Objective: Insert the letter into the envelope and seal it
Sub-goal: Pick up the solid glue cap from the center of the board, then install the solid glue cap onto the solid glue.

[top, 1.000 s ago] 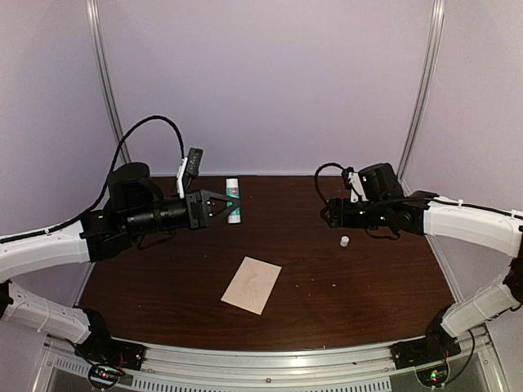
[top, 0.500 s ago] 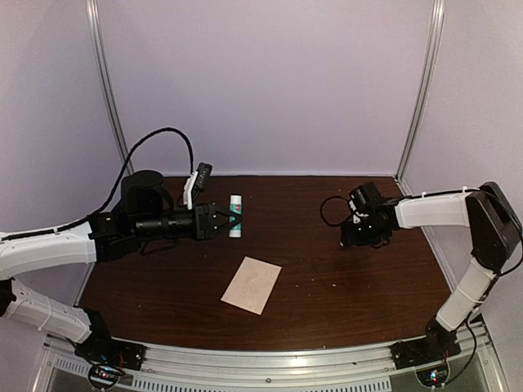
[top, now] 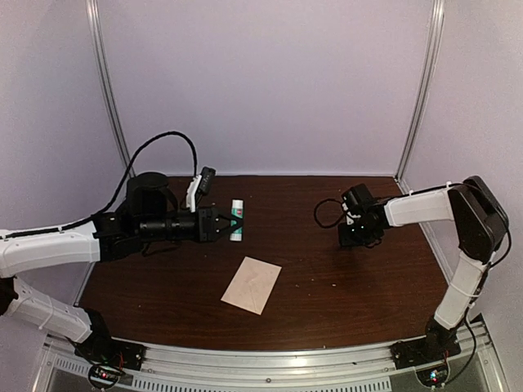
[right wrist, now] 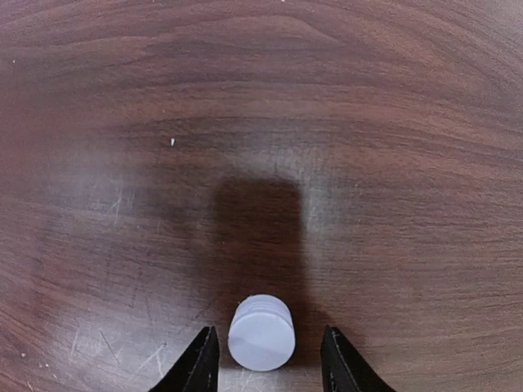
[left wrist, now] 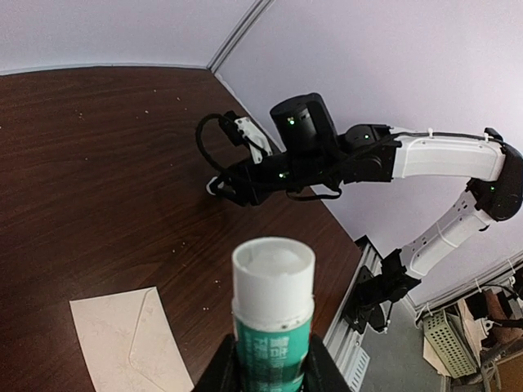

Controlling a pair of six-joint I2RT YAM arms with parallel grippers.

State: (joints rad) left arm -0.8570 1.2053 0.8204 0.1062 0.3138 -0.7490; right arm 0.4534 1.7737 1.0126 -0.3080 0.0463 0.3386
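The envelope (top: 252, 284) (left wrist: 122, 343) lies flat at the middle of the table, its pointed flap flat against it. No letter shows. My left gripper (top: 222, 224) (left wrist: 272, 367) hangs above the table's left back part, shut on a green-and-white glue stick (top: 237, 220) (left wrist: 273, 310) whose white open end points away from the fingers. Low over the table at the right, my right gripper (top: 353, 238) (right wrist: 267, 359) is open. A small white cap (right wrist: 261, 332) stands between its fingers, with a gap on each side. The top view hides the cap under the gripper.
Brown wooden table (top: 343, 302) walled by pale panels at the back and sides. A metal rail (top: 270, 359) runs along the near edge. The right arm (left wrist: 310, 155) shows across the table in the left wrist view.
My right gripper has swung in and dropped down around the white cap, its jaws narrowing. My left gripper has shifted slightly right and lower with the glue stick still in it.
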